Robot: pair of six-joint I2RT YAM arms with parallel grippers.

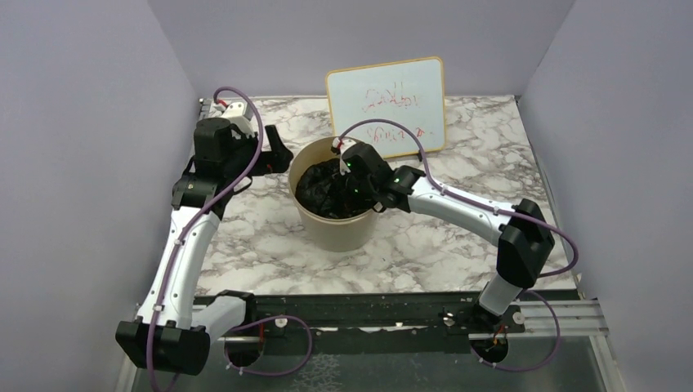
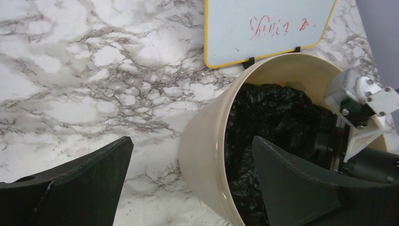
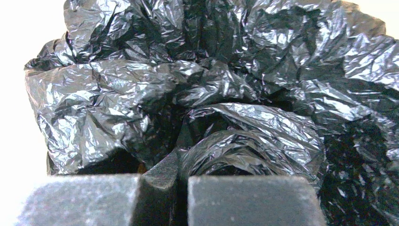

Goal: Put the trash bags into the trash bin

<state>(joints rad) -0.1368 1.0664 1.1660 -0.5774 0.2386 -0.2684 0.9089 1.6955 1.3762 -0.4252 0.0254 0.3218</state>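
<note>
1. Now, the trash bags (image 1: 331, 189) lie crumpled inside the trash bin (image 1: 335, 233), a glossy black heap that fills it almost to the rim. The bin stands upright near the middle of the table (image 1: 458, 237).
2. The right hand (image 3: 181, 174) is down in the mouth of the bin, toward 3 o'clock of the opening, right over the heap. In the right wrist view, wrinkled black film fills nearly everything ahead of the fingers.
3. Its 2 fingers are pressed together. I cannot tell whether any film is caught between them.
4. The right arm comes in from 4 o'clock of the bin. Its elbow is raised over the right side of the table, its forearm slopes across the rim, and its wrist tips downward.
5. The left hand (image 2: 192, 141) hovers outside the bin at 9 o'clock, near the rim. Its 2 fingers are spread wide and touch neither bin nor bags.
6. The left arm rises from its base at 7 o'clock, runs up the table's left edge and folds at the elbow, so the hand points toward 3 o'clock at the bin.
7. A whiteboard (image 1: 386, 106) with red writing leans at 1 o'clock, just behind the bin.
</note>
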